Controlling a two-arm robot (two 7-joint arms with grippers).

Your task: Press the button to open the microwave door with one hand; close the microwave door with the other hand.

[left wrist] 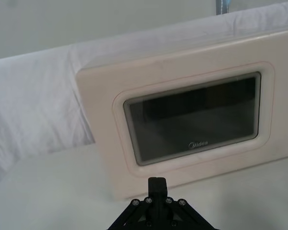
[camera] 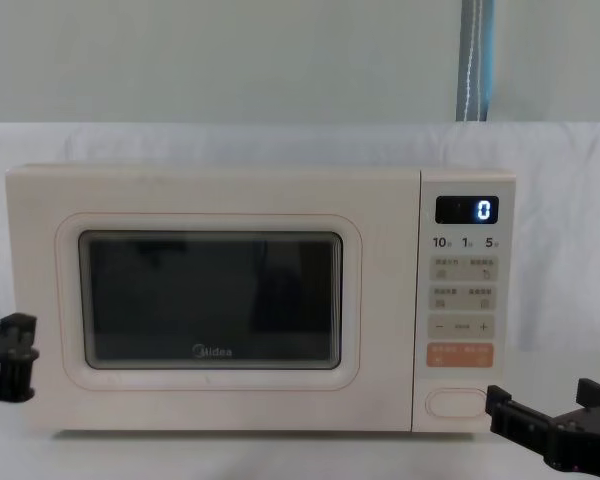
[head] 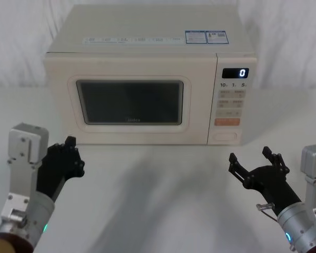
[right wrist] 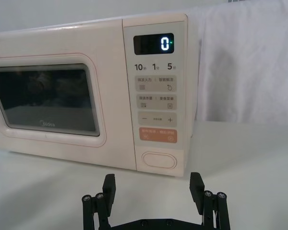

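The cream microwave (head: 147,58) stands at the back of the white table, its display showing "0". The microwave door (head: 129,103) (camera: 210,300) is closed flush. The wide pill-shaped button (head: 226,136) (right wrist: 159,160) sits at the bottom of the control panel, under the orange key. My right gripper (head: 250,156) (right wrist: 153,187) hovers open in front of and slightly right of the button, a short gap away from it. My left gripper (head: 68,153) (left wrist: 157,184) is shut on nothing, in front of the door's lower left corner and apart from it.
A white cloth (head: 21,47) hangs behind the microwave. The white tabletop (head: 158,190) stretches between the two arms in front of the microwave. A blue-grey pole (camera: 476,60) rises behind the cloth.
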